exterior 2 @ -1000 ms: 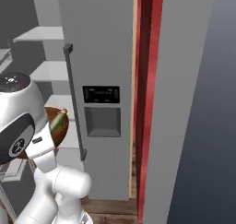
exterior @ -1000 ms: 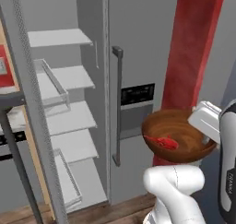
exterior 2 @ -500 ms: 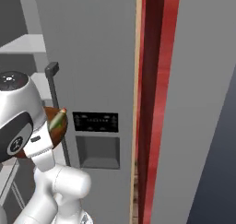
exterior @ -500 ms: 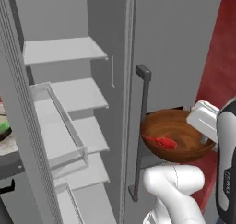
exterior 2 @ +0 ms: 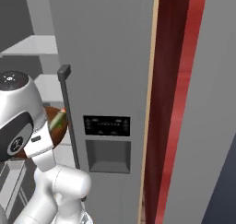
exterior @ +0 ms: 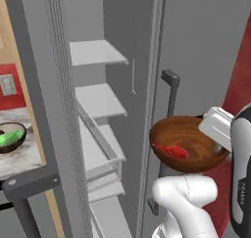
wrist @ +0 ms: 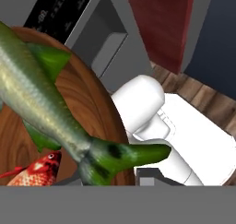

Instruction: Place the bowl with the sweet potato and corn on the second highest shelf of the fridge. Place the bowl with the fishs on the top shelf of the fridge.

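The bowl with the fishs (exterior: 192, 156) is a wide reddish-brown wooden bowl held in the air in front of the fridge (exterior: 206, 46). My gripper (exterior: 216, 143) is shut on its right rim. The red fish (exterior: 171, 150) lies inside it. In the hand view the green and whitish fish (wrist: 41, 98) lies across the bowl (wrist: 90, 96) above the red fish (wrist: 37, 170). The top shelf (exterior: 95, 52) and the shelf below it (exterior: 100, 99) are bare, up and left of the bowl. The small dark bowl (exterior: 12, 140) with green corn (exterior: 7, 137) rests on the counter at far left; I cannot make out the sweet potato.
The fridge's open left door (exterior: 59, 109) stands edge-on between the counter (exterior: 24, 158) and the shelves. The closed right door carries a bar handle (exterior: 169, 97) and a dispenser panel (exterior 2: 107, 144). A clear drawer (exterior: 98, 139) juts out below the shelves. A red wall panel (exterior 2: 177, 80) is to the right.
The base has driven closer, so the fridge looms larger and its shelves have slid right in the left base view. The bowl stays held in the same spot relative to the arm.
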